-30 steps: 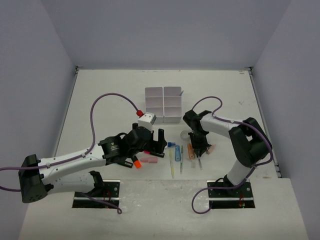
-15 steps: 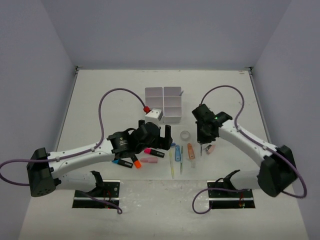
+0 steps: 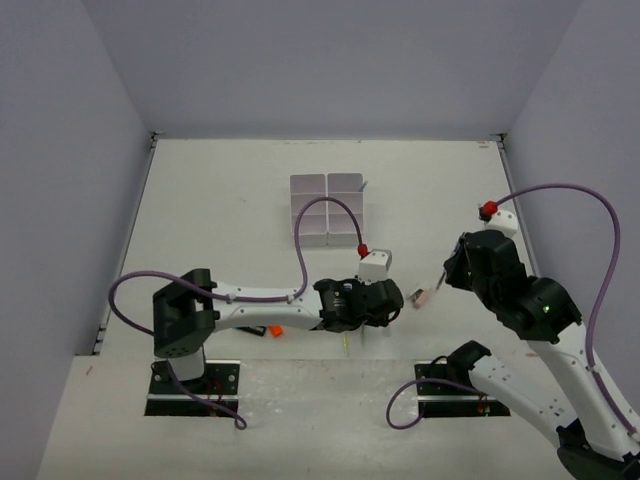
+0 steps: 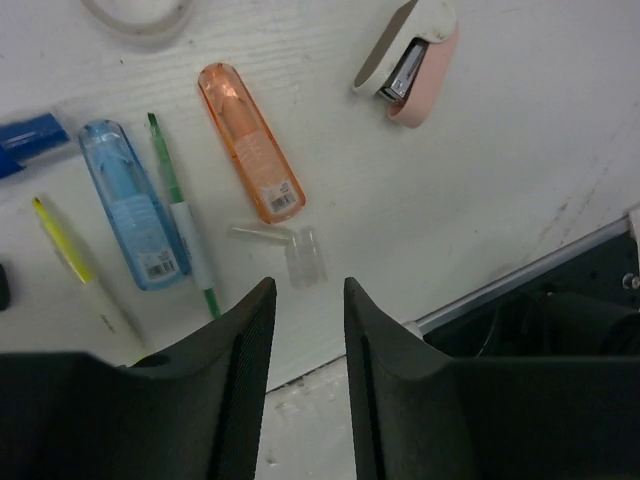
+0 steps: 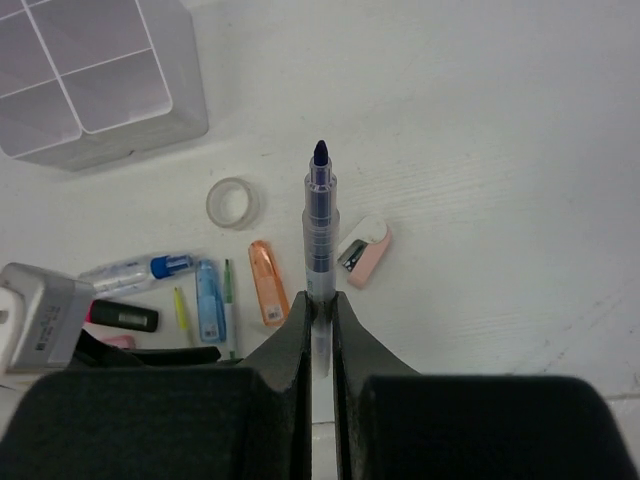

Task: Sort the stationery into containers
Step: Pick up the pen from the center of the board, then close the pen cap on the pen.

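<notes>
The right gripper is clamped shut on the lower end of a clear-barrelled pen. The pen's dark blue tip points away from the wrist, and pen and gripper are held raised above the table.

The left gripper is held low over the near edge of the table. Its jaws are apart and nothing is seen between them. Just beyond its fingertips lies a small clear cap, which is not touched.

Past the cap, a row of stationery is laid out on the table. From left to right it holds a yellow pen, a blue translucent case, a thin green pen and an orange translucent case. The blue case and the green pen lie just beside each other.

A pink stapler lies to the right of the orange case, apart from it. A tape ring lies farther out than the row. A blue-capped glue pen and a black highlighter lie at the row's left end.

The white organiser tray stands farther away still, to the left. The compartments seen from the right wrist hold nothing.
</notes>
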Robot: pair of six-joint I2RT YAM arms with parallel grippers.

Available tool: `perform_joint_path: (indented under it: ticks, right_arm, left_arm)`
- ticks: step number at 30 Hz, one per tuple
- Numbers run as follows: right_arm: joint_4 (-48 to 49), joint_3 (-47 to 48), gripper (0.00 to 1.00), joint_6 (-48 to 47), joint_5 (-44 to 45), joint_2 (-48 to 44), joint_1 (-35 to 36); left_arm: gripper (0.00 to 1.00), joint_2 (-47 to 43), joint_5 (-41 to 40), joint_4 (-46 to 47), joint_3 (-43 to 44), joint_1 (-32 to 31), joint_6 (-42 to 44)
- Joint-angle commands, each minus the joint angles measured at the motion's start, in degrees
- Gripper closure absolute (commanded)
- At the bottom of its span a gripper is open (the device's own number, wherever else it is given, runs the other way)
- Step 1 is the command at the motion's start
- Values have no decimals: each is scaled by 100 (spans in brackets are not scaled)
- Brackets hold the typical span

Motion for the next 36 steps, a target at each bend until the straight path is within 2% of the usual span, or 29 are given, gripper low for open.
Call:
perform_joint_path:
  ticks: [1, 4, 8, 15, 36]
  right_arm:
    - [-284, 109, 100, -84, 134, -229, -6]
    - [-287, 153, 100, -172, 21, -250, -6]
    - [-292, 173, 100, -229, 62, -230, -12]
    - [-340, 197, 100, -286, 67, -276, -6]
    - [-338, 182, 100, -448, 53, -215, -6]
  left_arm:
    - [66, 856, -324, -633, 914, -83, -931]
    - [66, 1135, -466, -991, 1228, -149, -1089]
    - [75, 1230, -631, -1070, 1239, -241, -1135]
    - [81, 1592, -847, -1376, 1514, -269, -1100]
    - [83, 2136, -695, -1537, 1981, -386, -998]
